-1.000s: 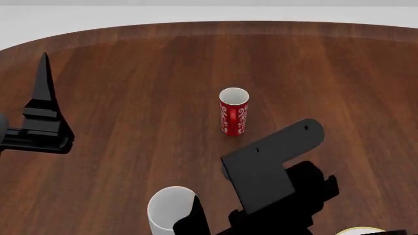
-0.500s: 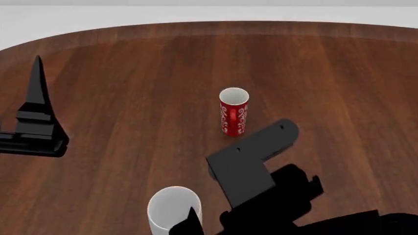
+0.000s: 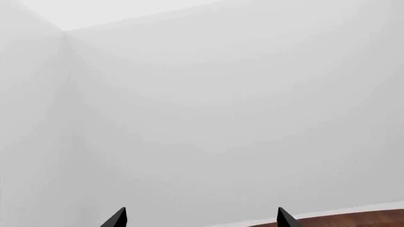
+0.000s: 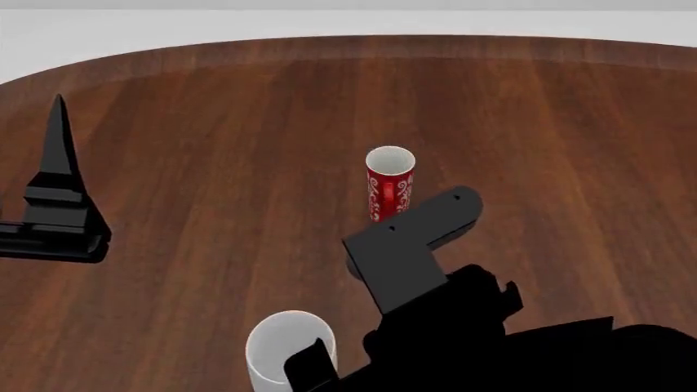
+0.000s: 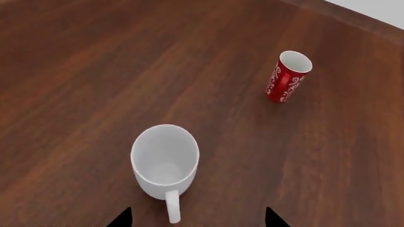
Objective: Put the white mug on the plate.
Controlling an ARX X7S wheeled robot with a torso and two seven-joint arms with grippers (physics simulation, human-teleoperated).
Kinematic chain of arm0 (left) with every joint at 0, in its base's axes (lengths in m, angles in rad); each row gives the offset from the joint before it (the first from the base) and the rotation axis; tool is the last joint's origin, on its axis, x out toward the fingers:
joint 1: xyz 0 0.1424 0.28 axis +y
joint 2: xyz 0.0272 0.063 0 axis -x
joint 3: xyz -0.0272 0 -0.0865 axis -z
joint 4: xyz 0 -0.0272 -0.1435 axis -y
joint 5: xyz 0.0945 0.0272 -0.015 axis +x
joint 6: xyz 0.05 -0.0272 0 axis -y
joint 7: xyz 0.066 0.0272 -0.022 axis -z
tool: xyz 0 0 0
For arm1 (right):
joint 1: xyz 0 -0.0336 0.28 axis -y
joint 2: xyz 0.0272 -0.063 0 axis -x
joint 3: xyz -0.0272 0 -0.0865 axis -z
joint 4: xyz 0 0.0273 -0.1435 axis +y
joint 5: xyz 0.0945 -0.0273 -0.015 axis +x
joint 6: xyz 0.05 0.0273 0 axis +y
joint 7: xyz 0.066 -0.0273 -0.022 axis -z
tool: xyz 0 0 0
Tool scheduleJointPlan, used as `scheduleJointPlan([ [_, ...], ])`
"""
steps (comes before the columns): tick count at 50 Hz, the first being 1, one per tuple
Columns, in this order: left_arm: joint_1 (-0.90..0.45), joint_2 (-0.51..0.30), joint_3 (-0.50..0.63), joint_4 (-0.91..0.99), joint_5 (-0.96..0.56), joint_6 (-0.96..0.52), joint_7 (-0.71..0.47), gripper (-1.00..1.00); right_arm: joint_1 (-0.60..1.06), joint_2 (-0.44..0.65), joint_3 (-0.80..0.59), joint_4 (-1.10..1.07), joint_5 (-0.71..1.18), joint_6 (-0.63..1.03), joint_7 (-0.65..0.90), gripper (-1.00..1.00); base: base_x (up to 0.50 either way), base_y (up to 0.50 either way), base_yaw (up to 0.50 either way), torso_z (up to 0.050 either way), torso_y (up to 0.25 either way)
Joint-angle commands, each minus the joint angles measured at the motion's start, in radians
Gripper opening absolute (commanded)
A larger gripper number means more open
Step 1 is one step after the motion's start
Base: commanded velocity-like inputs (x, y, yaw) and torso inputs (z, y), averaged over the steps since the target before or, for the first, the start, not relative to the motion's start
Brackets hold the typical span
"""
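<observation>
Here, the right wrist view alone shows the white mug (image 5: 164,162) whole: a glossy, plain, upright cylinder with an open mouth and a loop handle that points toward the camera. In the head view the same mug sits at the bottom edge, half hidden behind the black right arm, and its handle cannot be seen. The left wrist view shows neither mug, only a pale wall (image 3: 221,109) and a thin strip of the brown wooden table (image 3: 353,220).

The mug stands on the table just ahead of the right gripper (image 5: 198,218), roughly in line with the gap between the jaws, a little toward one tip. Only the two dark fingertips enter the right wrist view; they stand spread, well apart, with the handle between them and touching neither. In the head view one fingertip of this gripper overlaps the mug's near rim.

The left gripper (image 3: 202,217) shows two pointed tips, also spread apart, with nothing between them. In the head view it is lifted, pointing toward the far edge of the table, well away from both mugs.

Counted: two mugs, one white and one red mug (image 4: 389,185) with white swirls; two grippers; one table. The red mug stands upright farther out, well beyond the right jaws, slimmer than the white one. The plate appears in none of the three views.
</observation>
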State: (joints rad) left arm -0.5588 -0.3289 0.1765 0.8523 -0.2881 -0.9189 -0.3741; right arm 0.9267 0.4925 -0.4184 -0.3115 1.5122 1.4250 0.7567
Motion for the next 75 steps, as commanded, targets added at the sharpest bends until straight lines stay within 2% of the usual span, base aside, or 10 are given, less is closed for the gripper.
scheduleJointPlan([
  [1,0.001,-0.003,0.005,0.003,-0.001,-0.001,-0.008,1.00,0.022,-0.007,-0.050,0.048,-0.070,-0.025,-0.077,1.00,0.00,0.00,0.00,0.000,0.000],
  [41,0.013,-0.013,0.011,-0.039,-0.004,0.042,-0.016,1.00,0.087,-0.075,-0.263,0.310,-0.345,-0.187,-0.378,1.00,0.00,0.00,0.00,0.000,0.000],
  [69,0.037,-0.024,0.001,-0.047,-0.011,0.068,-0.023,1.00,0.086,-0.112,-0.333,0.386,-0.392,-0.228,-0.440,1.00,0.00,0.00,0.00,0.000,0.000],
  [71,-0.019,-0.020,-0.021,-0.022,-0.044,-0.014,-0.023,1.00,0.086,-0.114,-0.336,0.388,-0.392,-0.228,-0.440,1.00,0.00,0.00,0.00,0.000,0.000],
  [75,-0.026,-0.020,-0.024,-0.014,-0.051,-0.026,-0.026,1.00,0.087,-0.117,-0.343,0.395,-0.396,-0.231,-0.445,1.00,0.00,0.00,0.00,0.000,0.000],
])
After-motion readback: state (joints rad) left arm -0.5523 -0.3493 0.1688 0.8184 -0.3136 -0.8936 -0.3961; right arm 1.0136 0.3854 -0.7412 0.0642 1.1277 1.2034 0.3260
